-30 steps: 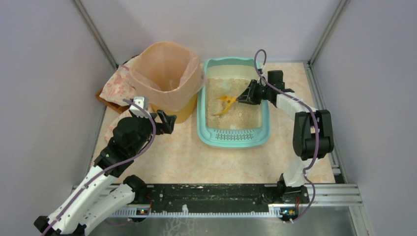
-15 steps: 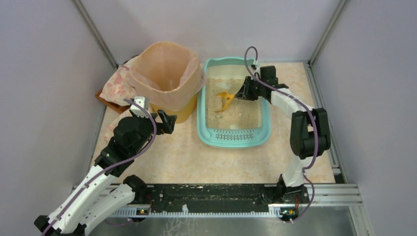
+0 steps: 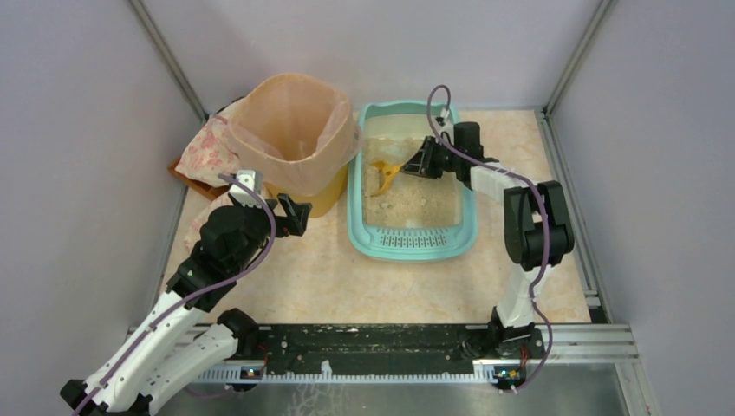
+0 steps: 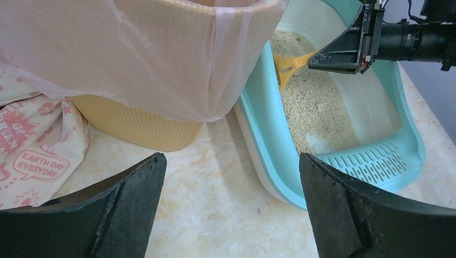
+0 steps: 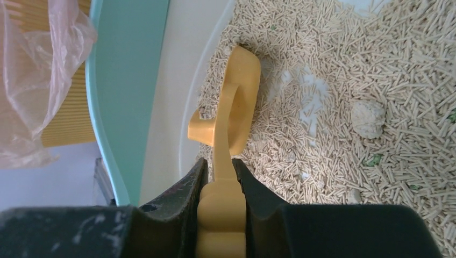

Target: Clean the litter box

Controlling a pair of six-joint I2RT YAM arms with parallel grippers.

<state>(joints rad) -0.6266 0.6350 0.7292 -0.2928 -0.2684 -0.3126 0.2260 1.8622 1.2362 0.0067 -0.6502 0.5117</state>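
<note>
While my right gripper [image 3: 416,165] clamps the scoop [image 3: 381,171] by its handle, the left gripper [image 3: 293,214] hangs wide open near the bin [image 3: 328,201]. The litter box [image 3: 356,221] sits far back on the table [image 3: 347,286], just right of the bin. It looks like stiff plastic, heavy with loose litter [image 3: 418,201]. I'd grip its rim and keep it level.
</note>
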